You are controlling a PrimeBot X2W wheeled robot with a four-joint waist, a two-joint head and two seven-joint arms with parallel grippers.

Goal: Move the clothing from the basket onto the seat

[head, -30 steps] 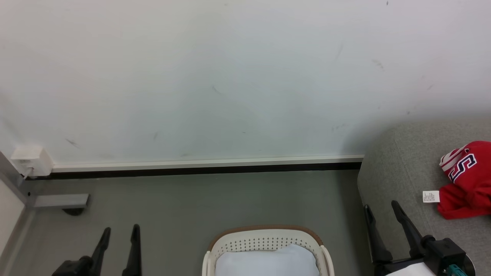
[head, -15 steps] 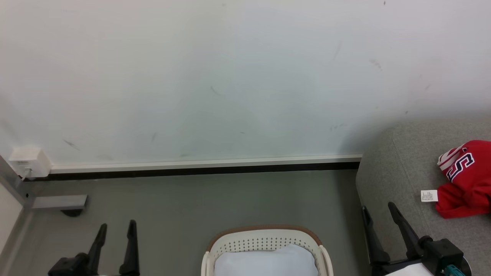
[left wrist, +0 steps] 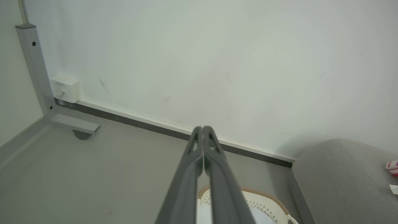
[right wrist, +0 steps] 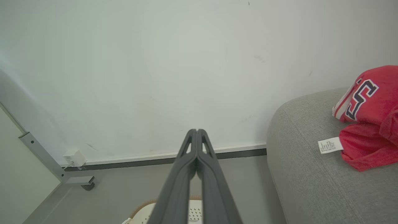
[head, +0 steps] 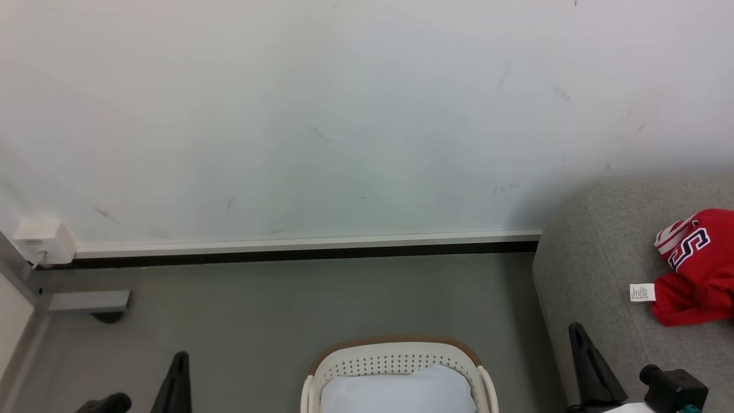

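Clothing [head: 697, 269], one red-and-white soft fabric heap, is gripped by neither the long dark left gripper [left wrist: 202, 129] nor the right gripper [right wrist: 196, 130], two in all, both pressed shut and empty, judged best kept clear of the one oval white perforated plastic basket [head: 395, 357] and the one grey upholstered seat [head: 596, 269] where it is laid.

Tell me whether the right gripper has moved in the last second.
Yes. Against the seat, the right gripper has dropped toward the head view's bottom edge and has closed from open to shut.
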